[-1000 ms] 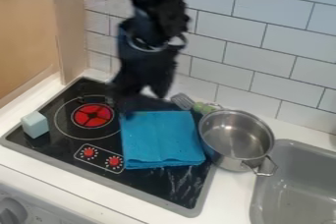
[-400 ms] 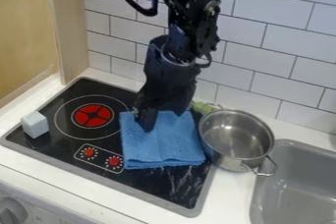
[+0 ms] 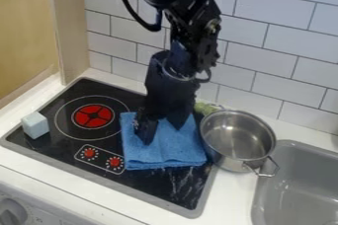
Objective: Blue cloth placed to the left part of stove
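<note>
Probably only at the grasping step, with the moderately open gripper (image 3: 161, 129) down at the blue cloth (image 3: 168, 154) on the right part of the stove (image 3: 153, 184), beside the pot (image 3: 228, 164), without any visibly pinched fold, and with lifting and placing leftward to do.

The desk (image 3: 231, 194) is white. A flat black stove (image 3: 155, 182) with a gray rim is set in it. On the stove lie a folded blue cloth (image 3: 168, 150) and, near the left edge, a pale little block (image 3: 35, 125). A shiny pot (image 3: 237, 142) stands just beside the cloth. A gray sink (image 3: 297, 184) is set in the desk too.
</note>
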Robot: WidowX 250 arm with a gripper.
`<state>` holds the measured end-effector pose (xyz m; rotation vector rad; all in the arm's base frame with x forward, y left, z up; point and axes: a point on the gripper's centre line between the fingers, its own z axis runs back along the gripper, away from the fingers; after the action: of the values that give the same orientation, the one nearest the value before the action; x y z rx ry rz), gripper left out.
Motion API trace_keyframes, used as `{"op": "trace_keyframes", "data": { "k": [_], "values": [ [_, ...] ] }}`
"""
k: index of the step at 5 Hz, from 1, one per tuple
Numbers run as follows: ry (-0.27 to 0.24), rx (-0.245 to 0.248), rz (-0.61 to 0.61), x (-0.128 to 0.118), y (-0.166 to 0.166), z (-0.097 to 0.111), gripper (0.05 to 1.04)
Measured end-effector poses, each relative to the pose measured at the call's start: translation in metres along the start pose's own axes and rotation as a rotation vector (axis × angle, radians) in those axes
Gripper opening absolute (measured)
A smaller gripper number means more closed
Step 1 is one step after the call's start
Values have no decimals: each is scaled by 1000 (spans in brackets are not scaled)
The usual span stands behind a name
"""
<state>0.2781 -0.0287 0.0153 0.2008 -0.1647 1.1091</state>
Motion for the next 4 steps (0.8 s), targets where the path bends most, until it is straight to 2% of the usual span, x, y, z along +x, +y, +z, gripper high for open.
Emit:
{"op": "trace_keyframes", "data": {
  "k": [3,4],
  "values": [
    [18,-5,16,0,-3,-12,999],
    [7,0,19,5,-1,-14,999]
  ]
}}
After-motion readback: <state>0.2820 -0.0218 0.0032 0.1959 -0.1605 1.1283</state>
